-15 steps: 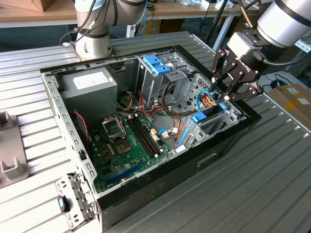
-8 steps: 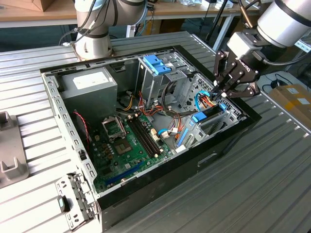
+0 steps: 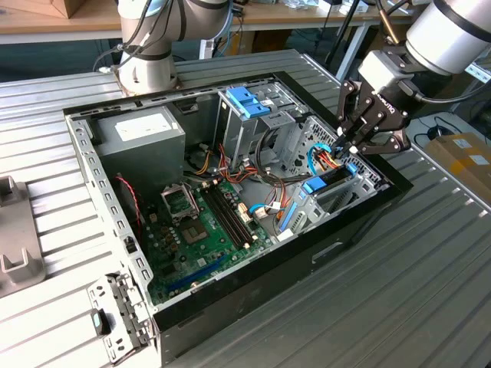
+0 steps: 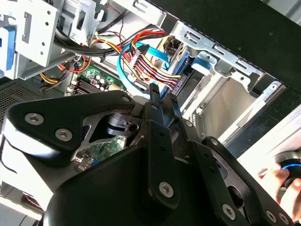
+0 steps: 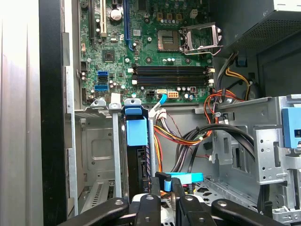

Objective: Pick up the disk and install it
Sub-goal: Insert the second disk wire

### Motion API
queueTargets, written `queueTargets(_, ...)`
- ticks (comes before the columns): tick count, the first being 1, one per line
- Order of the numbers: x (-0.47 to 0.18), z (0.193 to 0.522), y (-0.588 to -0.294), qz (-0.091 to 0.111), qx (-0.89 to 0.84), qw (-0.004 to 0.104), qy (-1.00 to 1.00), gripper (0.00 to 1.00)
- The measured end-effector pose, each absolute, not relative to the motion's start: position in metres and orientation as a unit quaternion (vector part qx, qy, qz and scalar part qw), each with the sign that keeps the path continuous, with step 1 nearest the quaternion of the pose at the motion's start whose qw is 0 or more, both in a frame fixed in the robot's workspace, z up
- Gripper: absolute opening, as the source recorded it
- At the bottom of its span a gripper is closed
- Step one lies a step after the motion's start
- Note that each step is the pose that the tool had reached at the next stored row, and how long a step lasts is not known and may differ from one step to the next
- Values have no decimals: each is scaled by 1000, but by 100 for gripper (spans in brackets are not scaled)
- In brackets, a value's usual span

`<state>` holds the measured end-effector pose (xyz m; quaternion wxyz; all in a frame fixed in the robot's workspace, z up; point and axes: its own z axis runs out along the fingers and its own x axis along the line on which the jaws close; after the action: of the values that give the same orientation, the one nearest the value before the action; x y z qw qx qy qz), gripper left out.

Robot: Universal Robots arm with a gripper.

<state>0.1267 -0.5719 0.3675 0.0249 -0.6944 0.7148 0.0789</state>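
Exterior view: whole open case (image 3: 100, 184). First wrist view: disk (image 5: 137, 141) seated upright in bay, just beyond gripper (image 5: 167, 186), fingers pinched on the light-blue cable.

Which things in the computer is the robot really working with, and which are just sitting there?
For the job:
- the disk, standing in the silver drive cage
- the gripper, right beside the disk

Just sitting there:
- motherboard
- power supply box
- coloured wire bundle
- chunky blue latch
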Motion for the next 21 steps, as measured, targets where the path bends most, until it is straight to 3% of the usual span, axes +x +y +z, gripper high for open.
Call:
queueTargets(6,126,367,-572,79,-694,25,715,22)
queueTargets(9,126,367,-572,79,-694,25,715,35)
queueTargets(21,126,373,-572,80,-694,26,715,35)
